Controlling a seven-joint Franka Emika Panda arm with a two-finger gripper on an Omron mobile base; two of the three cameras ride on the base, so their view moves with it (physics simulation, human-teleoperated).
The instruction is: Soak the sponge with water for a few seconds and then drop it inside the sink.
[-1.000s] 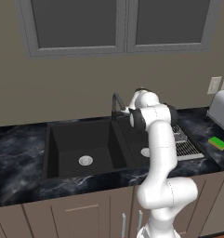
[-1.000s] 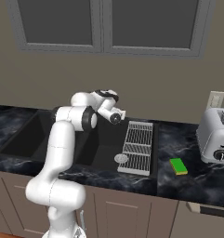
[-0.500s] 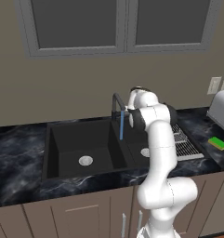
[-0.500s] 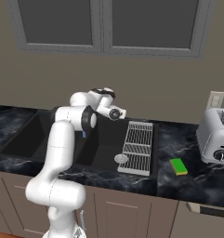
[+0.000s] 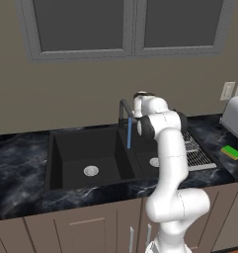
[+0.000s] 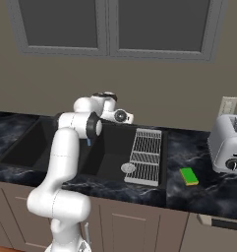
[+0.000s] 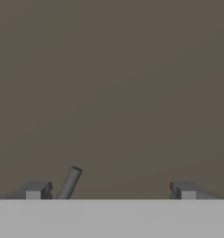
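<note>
The water [image 5: 129,134] is now running: a thin blue stream drops from the faucet [image 5: 123,109] into the sink [image 5: 71,158], where a second ago the spout was dry. The arm's hand sits up at the faucet, at about 12 o'clock of the right basin in the left base view. In the hand view the gripper [image 7: 110,190] faces the bare wall with its two tips set wide apart and a slim grey lever [image 7: 69,182] between them, just beside the left tip, at about 7 o'clock of that view. My reading is that the tap has just been turned on, so the first part of the job is ready but the soaking itself has not begun. The sponge [image 6: 189,176] lies flat on the dark counter [image 6: 208,192], well apart from the sink, past the wire rack [image 6: 145,155] and in front of the toaster [image 6: 230,146], at roughly 3 o'clock from the right basin. The arm will probably have to swing right across the rack to fetch it, then carry it back under the stream.
</note>
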